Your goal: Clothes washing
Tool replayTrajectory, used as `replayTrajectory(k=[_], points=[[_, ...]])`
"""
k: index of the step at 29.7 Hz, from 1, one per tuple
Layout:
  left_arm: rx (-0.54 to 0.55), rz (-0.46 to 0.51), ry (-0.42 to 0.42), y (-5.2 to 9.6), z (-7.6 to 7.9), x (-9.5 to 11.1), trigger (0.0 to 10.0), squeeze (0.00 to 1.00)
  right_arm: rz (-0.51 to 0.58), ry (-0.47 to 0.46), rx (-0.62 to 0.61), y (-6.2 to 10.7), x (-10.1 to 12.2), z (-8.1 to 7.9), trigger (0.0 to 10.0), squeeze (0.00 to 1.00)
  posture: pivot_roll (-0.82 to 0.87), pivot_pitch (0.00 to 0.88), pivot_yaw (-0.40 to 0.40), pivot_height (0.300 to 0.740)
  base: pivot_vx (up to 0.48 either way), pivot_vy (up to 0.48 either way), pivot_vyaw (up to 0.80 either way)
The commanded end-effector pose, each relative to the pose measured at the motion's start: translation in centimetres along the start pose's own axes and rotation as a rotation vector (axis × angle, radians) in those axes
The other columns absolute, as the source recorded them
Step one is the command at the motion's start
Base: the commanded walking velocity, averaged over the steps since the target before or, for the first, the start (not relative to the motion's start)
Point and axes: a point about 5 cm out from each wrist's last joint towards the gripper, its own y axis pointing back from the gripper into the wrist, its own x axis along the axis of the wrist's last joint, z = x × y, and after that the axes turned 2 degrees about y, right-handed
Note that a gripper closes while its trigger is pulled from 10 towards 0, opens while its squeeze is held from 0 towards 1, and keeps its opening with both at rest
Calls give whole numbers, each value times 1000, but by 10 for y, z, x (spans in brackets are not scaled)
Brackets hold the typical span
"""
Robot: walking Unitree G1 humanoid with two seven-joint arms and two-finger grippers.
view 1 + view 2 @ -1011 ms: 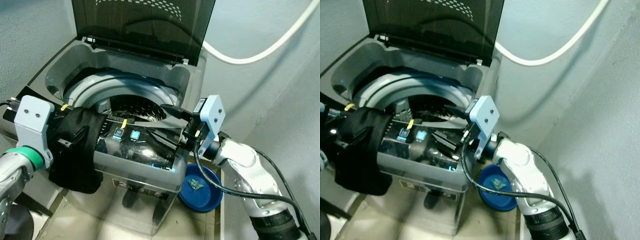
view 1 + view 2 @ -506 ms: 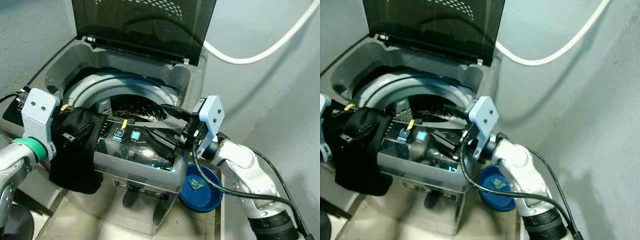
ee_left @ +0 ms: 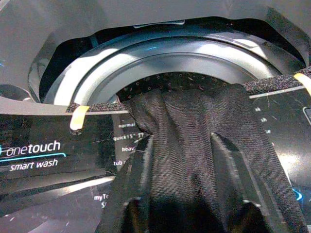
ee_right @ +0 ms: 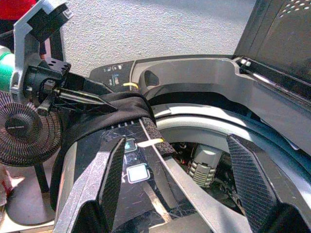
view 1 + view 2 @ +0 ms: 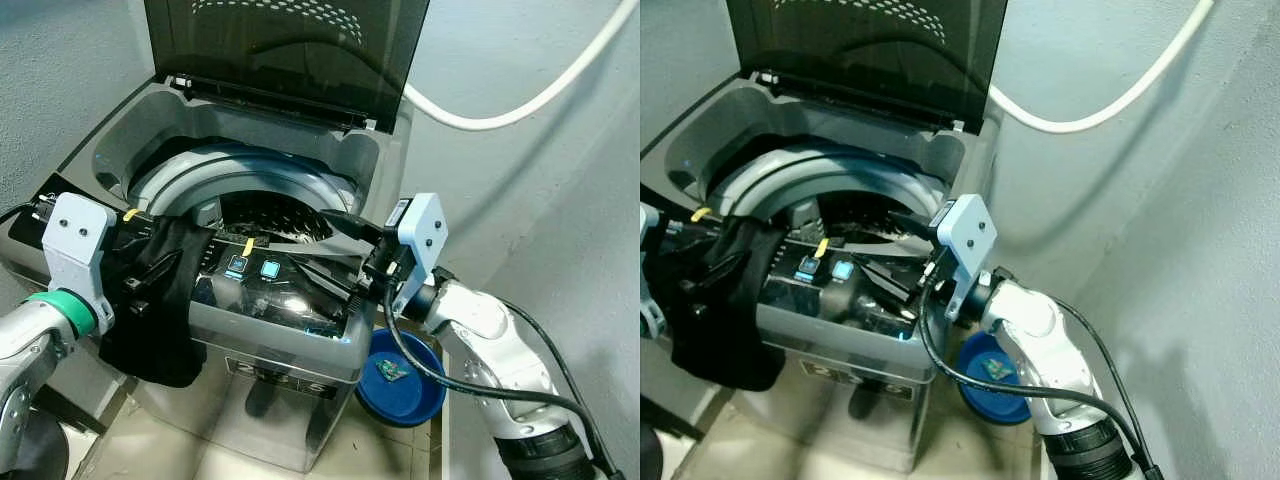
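Observation:
A grey top-loading washing machine (image 5: 385,165) stands in front of me with its dark lid (image 5: 290,50) raised and its steel drum (image 5: 270,212) showing. A black garment (image 5: 155,320) hangs over the front left corner of the control panel (image 5: 262,272). My left gripper (image 5: 165,265) is open over the black garment (image 3: 194,126) at that corner. My right gripper (image 5: 315,240) hovers open over the front right of the tub rim, pointing towards the left gripper. Nothing lies between its fingers (image 4: 104,179).
A blue basin (image 5: 400,375) sits on the tiled floor right of the machine, below my right arm. A white hose (image 5: 520,100) runs along the wall at the right. A black fan (image 4: 24,136) stands left of the machine. Grey walls close in on both sides.
The left gripper and the black garment have shifted only slightly at the machine's front left corner. The right gripper has stayed open in the same place.

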Motion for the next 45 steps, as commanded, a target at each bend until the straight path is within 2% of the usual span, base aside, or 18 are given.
replayTrajectory(k=[1, 11, 17, 18, 20, 21, 23, 25, 28, 30, 32, 36, 38, 40, 42, 43, 44, 45], points=[[-7, -91, 39, -1, 1, -22, 0, 0, 3, 6, 2, 1, 1, -1, 10000, 0, 213, 91, -17, 740, 0, 0, 0], [3, -65, 24, -7, -2, -17, 0, 0, 2, 6, -2, 1, 0, -1, 10000, 0, 207, 89, -16, 740, 0, 0, 0], [-19, 69, -77, -23, -6, 13, 0, 0, -3, 10, -11, 2, 1, -1, 10000, 0, 193, 85, -10, 740, 0, 0, 0], [-7, 114, -105, -27, -9, 23, 2275, 0, -3, 10, -11, 2, 1, -1, 10000, 0, 193, 85, -10, 740, 0, 0, 0], [3, 142, -121, -29, -10, 29, 2275, 0, -4, 10, -11, 2, 1, -1, 10000, 0, 193, 85, -10, 740, 0, 0, 0], [38, 279, -187, -39, -18, 62, 10000, 0, -5, 11, -11, 3, 1, -1, 10000, 0, 187, 83, -14, 740, 0, 0, 0], [47, 312, -203, -41, -19, 71, 10000, 0, -5, 11, -11, 3, 1, -1, 10000, 0, 187, 83, -14, 740, 0, 0, 0], [34, 445, -248, -54, -20, 108, 10000, 0, -3, 11, -10, 2, 1, -1, 10000, 0, 178, 83, -16, 740, 0, 0, 0], [9, 507, -271, -60, -17, 126, 10000, 0, -2, 11, -10, 1, 1, -2, 10000, 0, 178, 83, -16, 740, 0, 0, 0], [-27, 575, -359, -72, -9, 150, 10000, 0, -2, 7, -7, 1, 1, -3, 10000, 0, 171, 89, -26, 740, 0, 0, 0], [-27, 575, -359, -72, -9, 150, 10000, 0, -2, 7, -7, 1, 1, -3, 10000, 0, 171, 89, -26, 740, 0, 0, 0], [-18, 622, -478, -81, -6, 171, 10000, 0, -1, 3, -2, 0, 1, -4, 10000, 0, 171, 89, -26, 740, 0, 0, 0], [104, 670, -670, -89, -7, 196, 10000, 0, -1, 1, -7, 1, 2, -5, 10000, 0, 153, 96, -11, 740, 0, 0, 0], [138, 681, -726, -93, -8, 203, 10000, 0, -1, 1, -11, 2, 2, -6, 10000, 0, 153, 96, -11, 740, 0, 0, 0], [106, 603, -727, -104, -9, 188, 10000, 0, -4, -1, -20, 3, 2, -7, 10000, 0, 145, 99, -3, 740, 0, 0, 0], [89, 538, -701, -109, -11, 173, 10000, 690, -5, -3, -23, 4, 2, -7, 10000, 0, 145, 99, -3, 740, 0, 0, 0], [77, 498, -685, -113, -13, 163, 10000, 690, -6, -4, -24, 5, 2, -8, 10000, 0, 145, 99, -3, 740, 0, 0, 0], [40, 448, -627, -116, -15, 150, 10000, 1000, -7, -4, -25, 5, 2, -7, 10000, 0, 144, 101, -2, 740, 0, 0, 0]])
